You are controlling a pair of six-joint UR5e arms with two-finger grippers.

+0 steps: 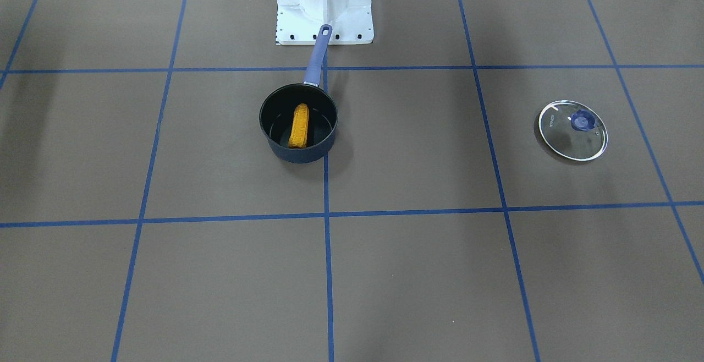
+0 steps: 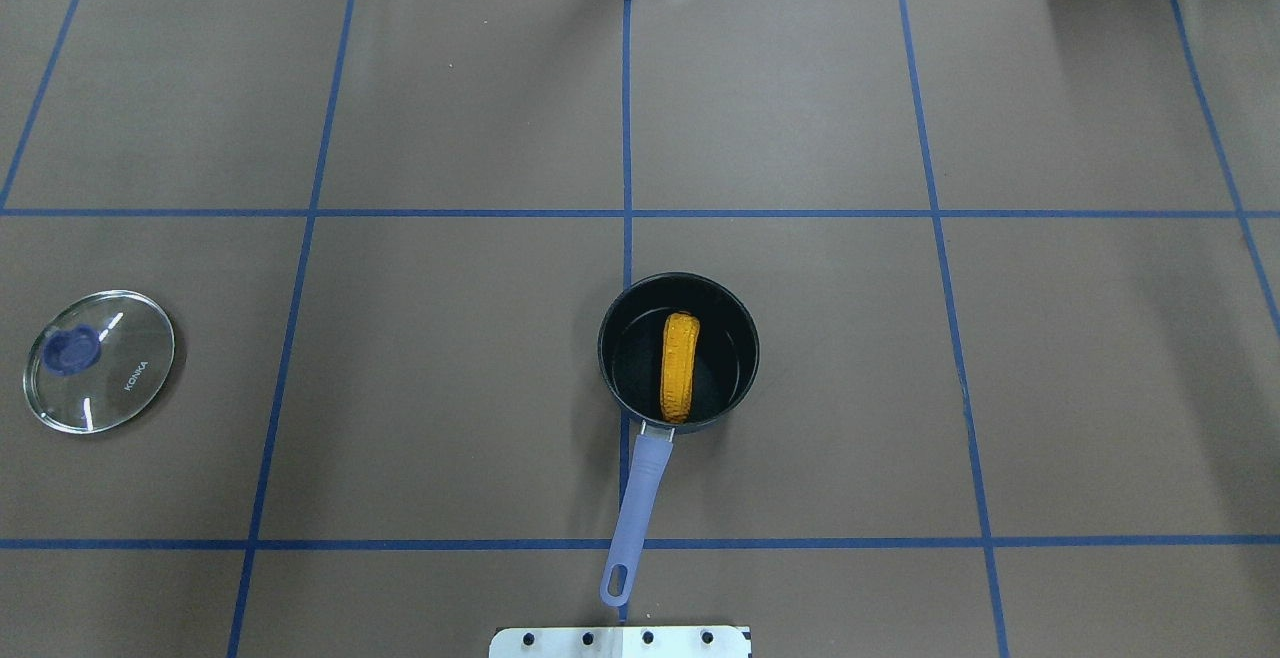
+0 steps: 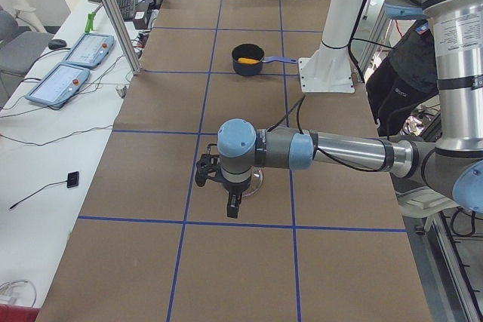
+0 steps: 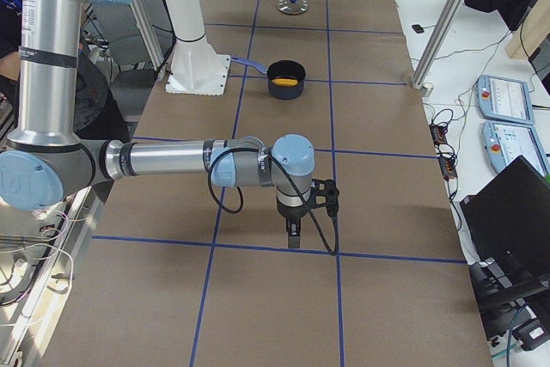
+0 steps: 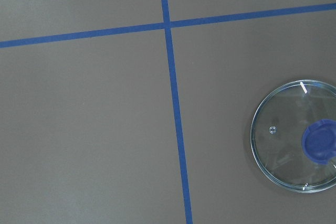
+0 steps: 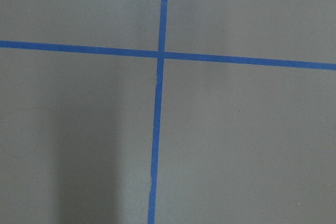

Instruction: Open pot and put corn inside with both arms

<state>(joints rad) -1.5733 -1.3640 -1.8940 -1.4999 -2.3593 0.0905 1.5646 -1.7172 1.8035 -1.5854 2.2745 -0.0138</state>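
The dark-blue pot [image 2: 618, 348] stands open near the table's middle, its purple handle [image 2: 640, 498] pointing at the robot base. The yellow-orange corn [image 2: 679, 366] lies inside it, as the front view [image 1: 300, 125] also shows. The glass lid with blue knob [image 2: 110, 368] lies flat on the table far to the robot's left, and shows in the left wrist view [image 5: 283, 145]. My left gripper [image 3: 232, 207] hangs above the table by the lid. My right gripper [image 4: 294, 236] hangs above bare table far from the pot [image 4: 286, 80]. Whether either is open or shut cannot be told.
The white robot base [image 1: 324, 4] stands just behind the pot handle. Blue tape lines mark a grid on the brown table. Control pendants [image 3: 60, 84] and cables lie on the side bench beyond the table's far edge.
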